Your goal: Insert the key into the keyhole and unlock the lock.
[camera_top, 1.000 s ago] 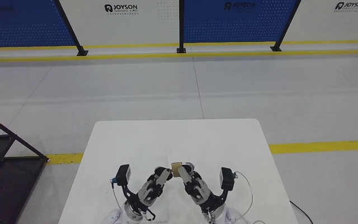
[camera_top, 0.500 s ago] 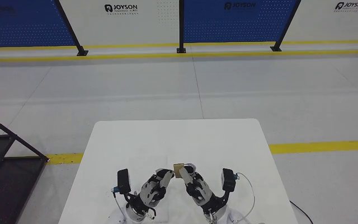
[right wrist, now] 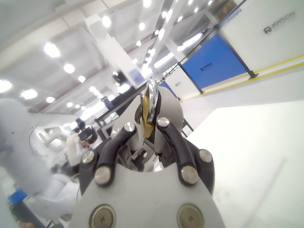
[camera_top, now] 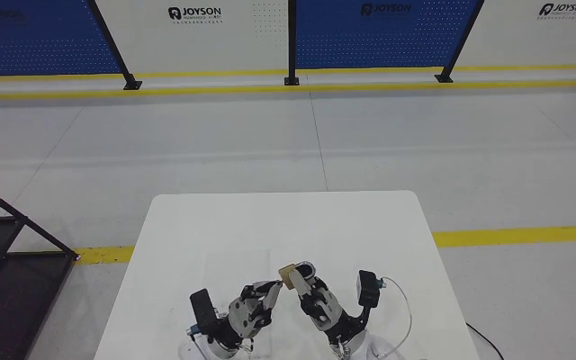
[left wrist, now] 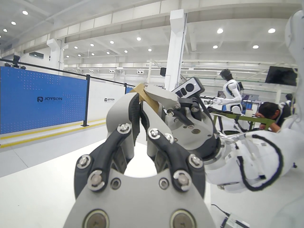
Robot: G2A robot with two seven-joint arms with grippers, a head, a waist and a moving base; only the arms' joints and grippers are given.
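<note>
A brass padlock [camera_top: 287, 272] with a chrome shackle [right wrist: 153, 93] is held above the near part of the white table [camera_top: 270, 225]. My right gripper [camera_top: 302, 281] is shut on the padlock's body [right wrist: 145, 122], shackle pointing away from the wrist. My left gripper [camera_top: 271, 286] meets the padlock from the opposite side. Its black pads [left wrist: 135, 110] are pressed together right against the brass body [left wrist: 142, 90]. The key is pinched between those pads and almost wholly hidden. Both grippers sit close together near the table's front edge.
A thin white cable [camera_top: 399, 310] loops off the right arm near the table's front right corner. The far half of the table is bare. Beyond it lie grey floor, yellow lines and a blue and white fence [camera_top: 378, 31].
The left arm has drawn back toward the front edge and rolled at the wrist, fingertips staying at the padlock. The padlock has tilted slightly. The right gripper has barely shifted.
</note>
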